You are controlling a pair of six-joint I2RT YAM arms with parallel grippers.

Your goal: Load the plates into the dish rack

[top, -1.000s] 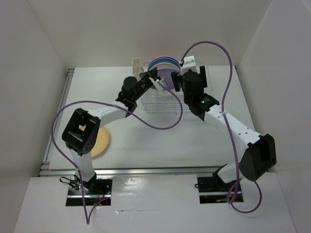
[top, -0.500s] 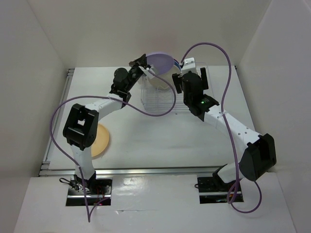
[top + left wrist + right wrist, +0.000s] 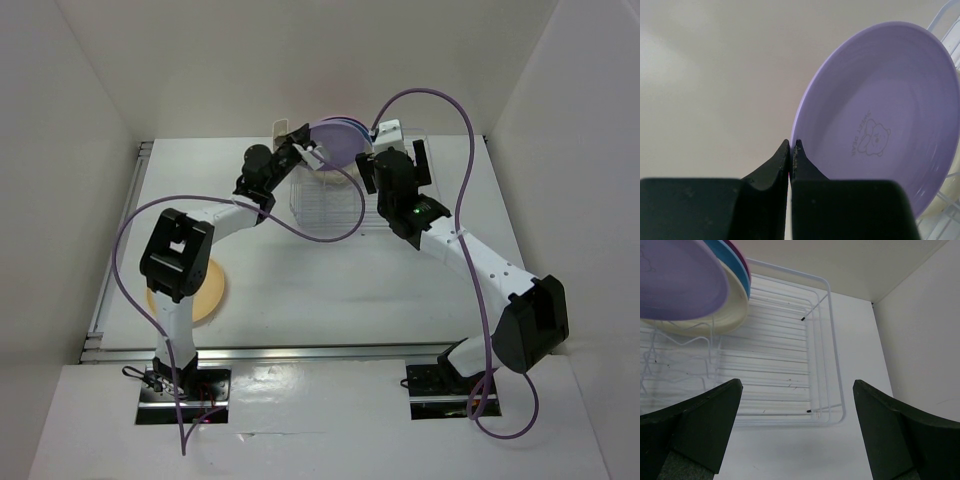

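Note:
My left gripper (image 3: 298, 152) (image 3: 791, 144) is shut on the rim of the purple plate (image 3: 336, 141) (image 3: 880, 115) and holds it tilted over the far left part of the dish rack (image 3: 330, 200) (image 3: 790, 350). Behind it the cream-white plate (image 3: 715, 325), the blue plate (image 3: 736, 266) and the pink plate (image 3: 738, 250) stand on edge in the rack. My right gripper (image 3: 393, 163) (image 3: 796, 386) is open and empty above the rack's right half. The orange-yellow plate (image 3: 207, 290) lies flat on the table at the left, partly hidden by the left arm.
A small cream cutlery cup (image 3: 283, 131) sits at the rack's far left end. White walls close in the table on the left, back and right. Purple cables loop over both arms above the rack's near side.
My left gripper moved the purple plate a short way towards the back of the rack, at nearly the same height. The right arm has barely moved.

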